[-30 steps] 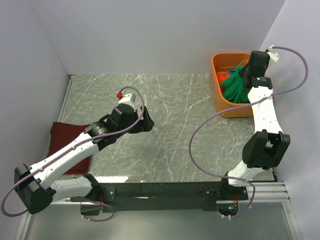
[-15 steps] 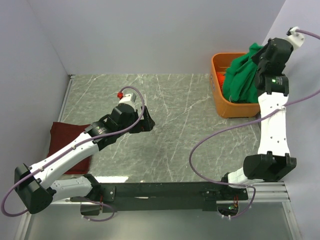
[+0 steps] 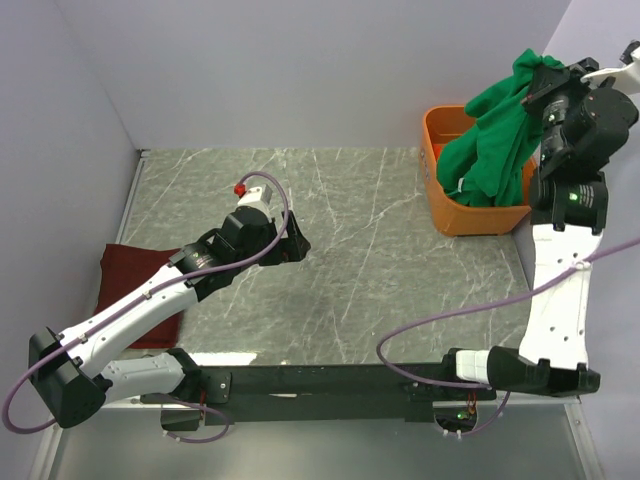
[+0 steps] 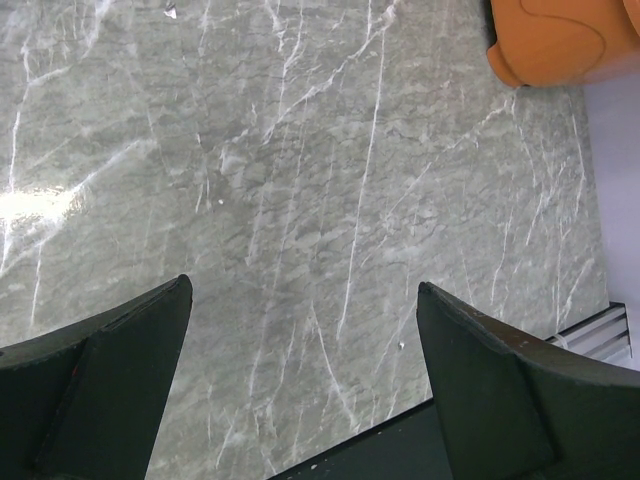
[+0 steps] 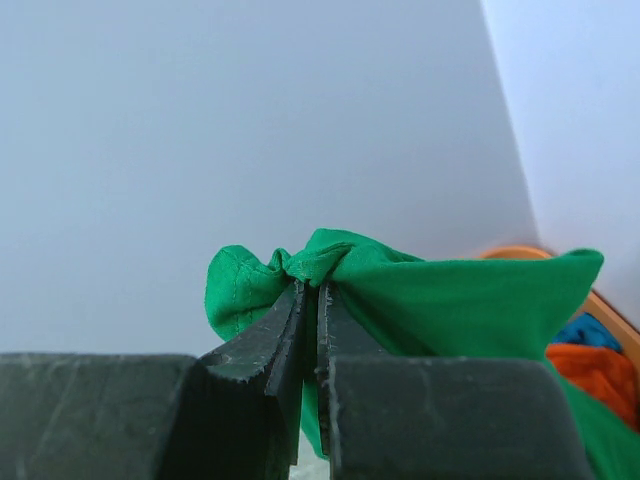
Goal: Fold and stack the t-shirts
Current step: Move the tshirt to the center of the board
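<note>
Dangling green t-shirt [image 3: 495, 140], bottom in orange tub [image 3: 478, 218]

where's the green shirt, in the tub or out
Partly out. The right hand, shut on its top edge, holds the green shirt up above the orange tub, while its lower end hangs inside the tub.

A grey-green, white-veined marble surface [image 3: 360, 200] sits boxed in by plain pale lavender walls [image 3: 300, 70], evenly lit.

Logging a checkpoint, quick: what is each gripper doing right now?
Left gripper: open, holding nothing.
Right gripper: closed on the green t-shirt.
</note>
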